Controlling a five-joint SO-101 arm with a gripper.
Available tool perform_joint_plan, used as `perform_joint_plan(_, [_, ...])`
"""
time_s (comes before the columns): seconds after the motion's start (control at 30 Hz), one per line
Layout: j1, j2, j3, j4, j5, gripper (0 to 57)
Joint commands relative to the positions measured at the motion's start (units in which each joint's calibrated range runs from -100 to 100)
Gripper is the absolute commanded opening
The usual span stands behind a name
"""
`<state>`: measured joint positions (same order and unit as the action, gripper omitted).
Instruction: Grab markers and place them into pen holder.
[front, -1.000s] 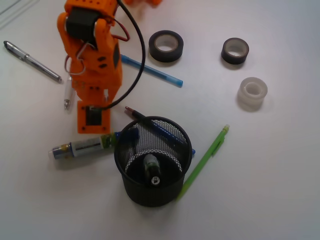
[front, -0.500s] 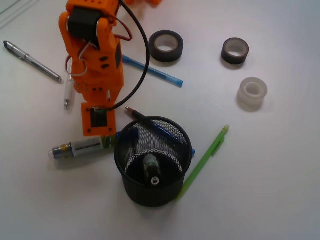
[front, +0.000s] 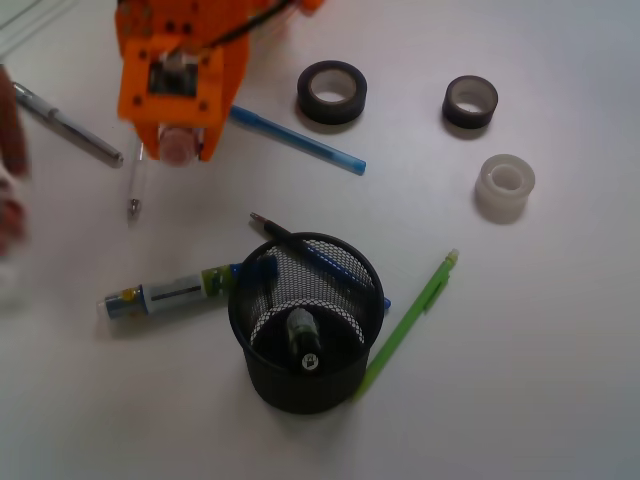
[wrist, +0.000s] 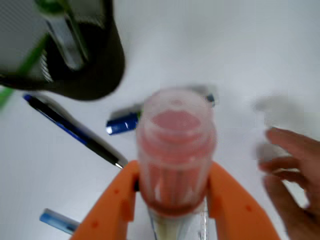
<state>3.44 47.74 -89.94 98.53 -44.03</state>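
Now: gripper (wrist: 175, 200) clenched on red marker (wrist: 175, 145), lifted up off table since 0.5 s ago — next stop pen holder (front: 305, 385). One marker inside already; blue marker (front: 165, 296) lies beside holder.

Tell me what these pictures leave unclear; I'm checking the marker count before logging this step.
- Red-capped marker: the barrel is hidden between the gripper's fingers in the wrist view.
- Marker in the pen holder: only its end shows in the front view, so the cap colour is unknown.
- Blue-capped marker: its right end runs behind the holder.
- Hand: blurred and cut off by the edge.
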Motion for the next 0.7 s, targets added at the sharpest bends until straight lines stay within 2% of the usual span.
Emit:
perform_joint_plan(0.0, [-1.83, -4.6, -9.43, -1.16, -1.37, 0.5])
perform_joint_plan(0.37, [-8.41, -6.21, -9.16, -34.05, -2.54, 0.5])
perform_joint_plan(0.67, [-13.42, 1.27, -9.16, -45.51, -5.62, 0.5])
